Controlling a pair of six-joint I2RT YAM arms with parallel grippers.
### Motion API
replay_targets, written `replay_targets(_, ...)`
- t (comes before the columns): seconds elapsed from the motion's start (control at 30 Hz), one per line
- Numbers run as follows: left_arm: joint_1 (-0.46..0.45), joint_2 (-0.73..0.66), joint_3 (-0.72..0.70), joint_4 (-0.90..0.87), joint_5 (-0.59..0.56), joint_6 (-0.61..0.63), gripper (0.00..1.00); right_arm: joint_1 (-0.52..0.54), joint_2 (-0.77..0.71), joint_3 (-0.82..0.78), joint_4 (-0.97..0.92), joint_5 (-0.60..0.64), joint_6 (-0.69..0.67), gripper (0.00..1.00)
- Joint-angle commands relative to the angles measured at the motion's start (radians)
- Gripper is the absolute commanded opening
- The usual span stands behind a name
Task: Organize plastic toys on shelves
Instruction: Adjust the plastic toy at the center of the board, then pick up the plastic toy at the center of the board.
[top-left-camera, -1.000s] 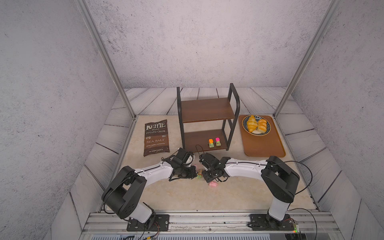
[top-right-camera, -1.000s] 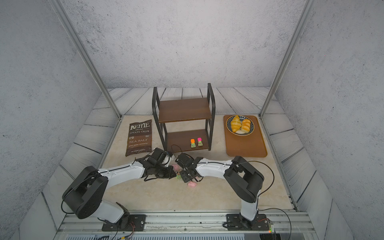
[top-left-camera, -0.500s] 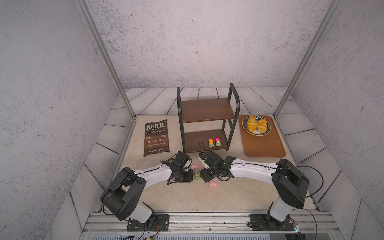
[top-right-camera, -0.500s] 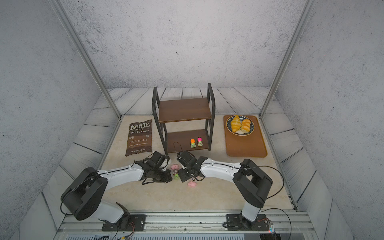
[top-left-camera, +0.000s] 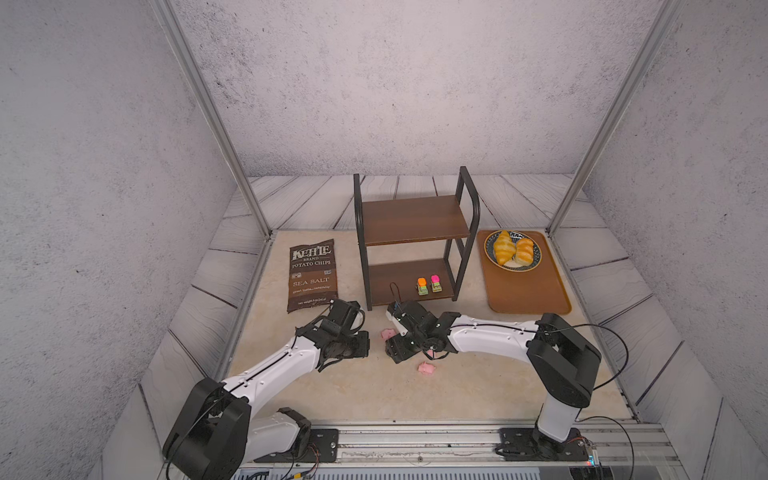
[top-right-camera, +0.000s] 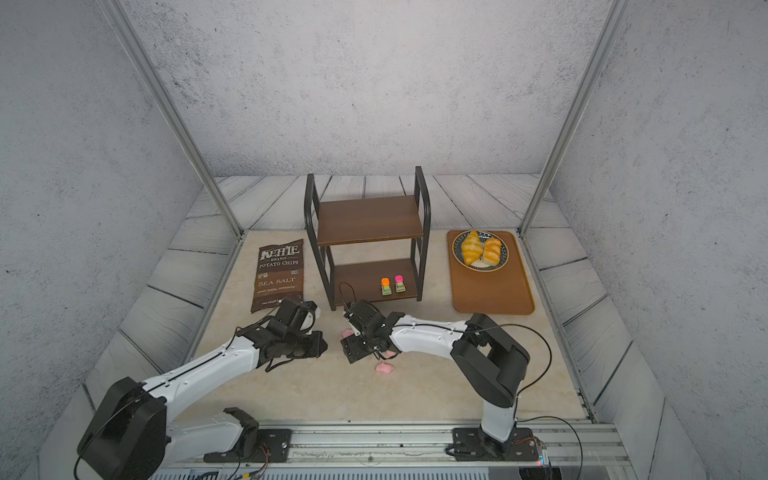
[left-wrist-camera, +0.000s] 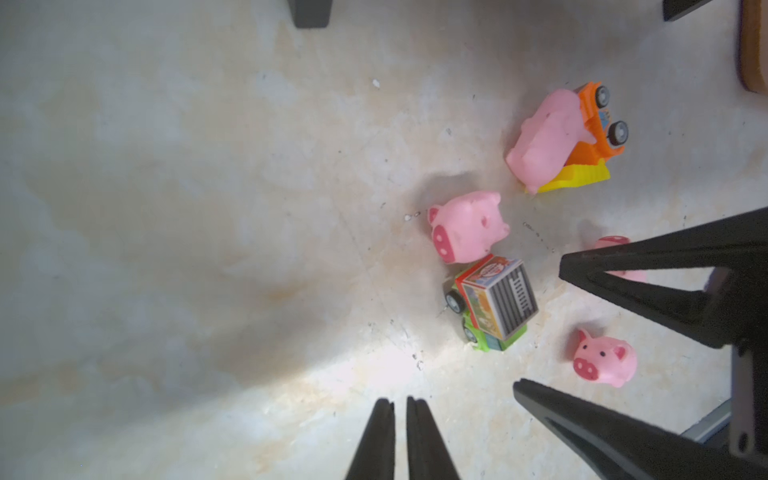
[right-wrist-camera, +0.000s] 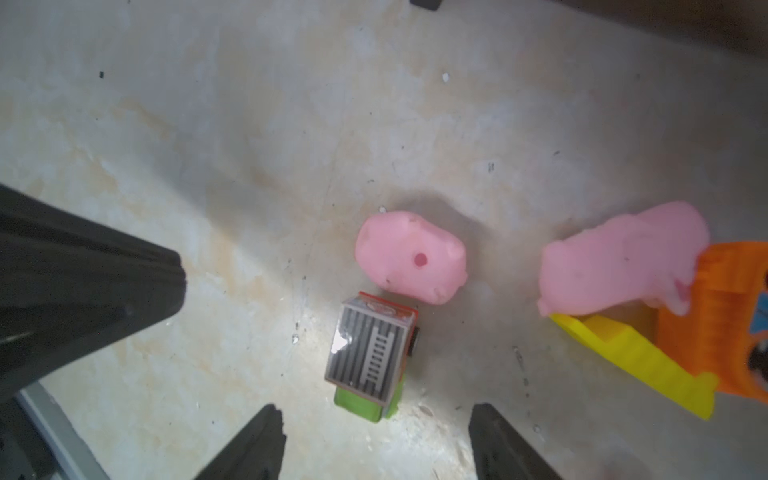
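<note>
The shelves stand at the back middle, with an orange-topped truck and a pink-topped truck on the lower board. On the floor in front lie the other plastic toys. A grey-topped green truck lies beside a pig. Another pig leans on a tipped orange and yellow truck. A third pig sits apart. My right gripper is open, with the grey-topped truck's near end between its tips, untouched. My left gripper is shut and empty, short of the toys.
A brown chips bag lies flat left of the shelves. A brown tray to the right carries a plate of croissants. The shelves' front legs stand just behind both grippers, and a metal rail runs along the front.
My right gripper has opened wide and shifted left over the grey-topped truck. My left gripper stays shut and has drawn back slightly to the left.
</note>
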Motion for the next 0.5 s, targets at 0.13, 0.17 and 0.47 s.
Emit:
replay_targets(0.13,0.012,-0.010,-0.009,-0.032,-0.017,0.006,0.13,0.019,0.107,0.076,-0.039,0.089,0.019,0.70)
replay_targets(0.17,0.012,-0.010,-0.008,-0.034,-0.017,0.006,0.13,0.022,0.116,0.082,-0.040,0.091,0.021,0.67)
replay_targets(0.47,0.013,-0.012,-0.007,-0.036,-0.011,0.012,0.13,0.022,0.152,0.091,-0.037,0.142,0.038,0.46)
